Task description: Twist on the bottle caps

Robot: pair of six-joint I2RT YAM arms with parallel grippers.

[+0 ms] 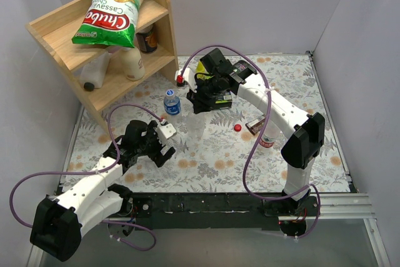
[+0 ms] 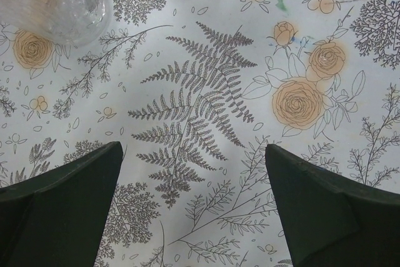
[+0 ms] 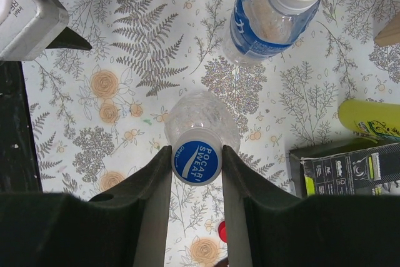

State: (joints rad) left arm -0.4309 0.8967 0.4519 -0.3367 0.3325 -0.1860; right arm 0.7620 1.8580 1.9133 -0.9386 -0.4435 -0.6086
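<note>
Right gripper (image 3: pixel 197 154) pinching blue cap (image 3: pixel 197 164) on top of plain clear bottle (image 3: pixel 201 115). Bottle seen from above, body hard to make out. Left gripper (image 2: pixel 194 154) spread wide, nothing inside, above bench (image 2: pixel 206 92). Blue-label bottle (image 3: pixel 265 26) standing near, capped, top cut off by edge. Red cap (image 1: pixel 237 127) loose on bench. Third bottle (image 1: pixel 267 137) half hidden behind right arm.
</note>
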